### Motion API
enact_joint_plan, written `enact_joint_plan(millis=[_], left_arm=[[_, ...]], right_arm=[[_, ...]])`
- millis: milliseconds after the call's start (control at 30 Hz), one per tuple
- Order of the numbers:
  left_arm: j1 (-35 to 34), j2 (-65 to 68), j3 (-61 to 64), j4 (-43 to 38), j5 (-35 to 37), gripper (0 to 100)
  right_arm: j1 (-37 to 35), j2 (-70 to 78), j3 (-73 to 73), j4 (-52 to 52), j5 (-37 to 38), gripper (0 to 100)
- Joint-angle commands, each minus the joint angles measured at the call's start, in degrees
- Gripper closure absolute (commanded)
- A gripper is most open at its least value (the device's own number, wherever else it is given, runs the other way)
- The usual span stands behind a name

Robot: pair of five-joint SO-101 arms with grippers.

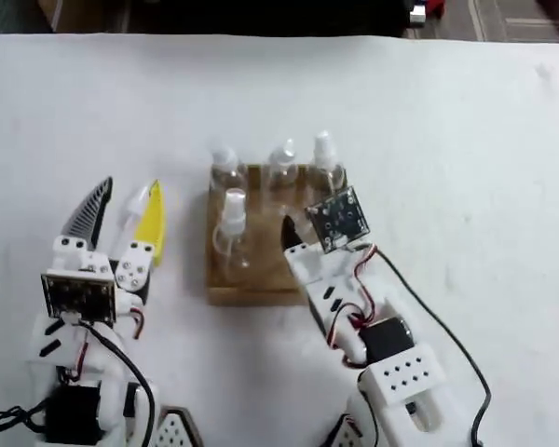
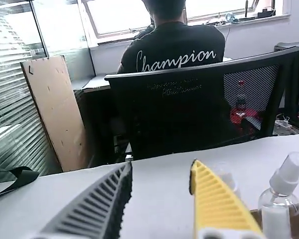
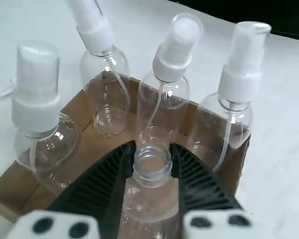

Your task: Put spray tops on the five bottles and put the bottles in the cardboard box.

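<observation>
Bottle (image 3: 150, 201), clear and capless, sits clamped in right gripper (image 3: 150, 152).

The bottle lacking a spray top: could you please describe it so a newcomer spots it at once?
Find the cardboard box on the white table. The bottle in the right pincer is yours: its mouth is open, while four neighbours wear white spray tops.

From above, the right arm hides the uncapped bottle (image 3: 152, 167) at the right edge of the cardboard box (image 1: 247, 296).
</observation>
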Motion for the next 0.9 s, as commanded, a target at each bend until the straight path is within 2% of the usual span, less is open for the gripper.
enact_joint_plan(millis=[0, 500, 867], left_arm=[[-0.3, 0.0, -0.4, -1.4, 0.6, 82], [-0.3, 0.0, -0.4, -1.5, 0.6, 82], [-0.3, 0.0, -0.4, -1.6, 0.6, 82]], right_arm=[[0.0, 0.3, -0.3, -0.4, 0.5, 85.8], [-0.1, -1.8, -1.0, 0.0, 0.5, 83.6], [0.0, -28.2, -0.9, 17.2, 0.4, 83.5]])
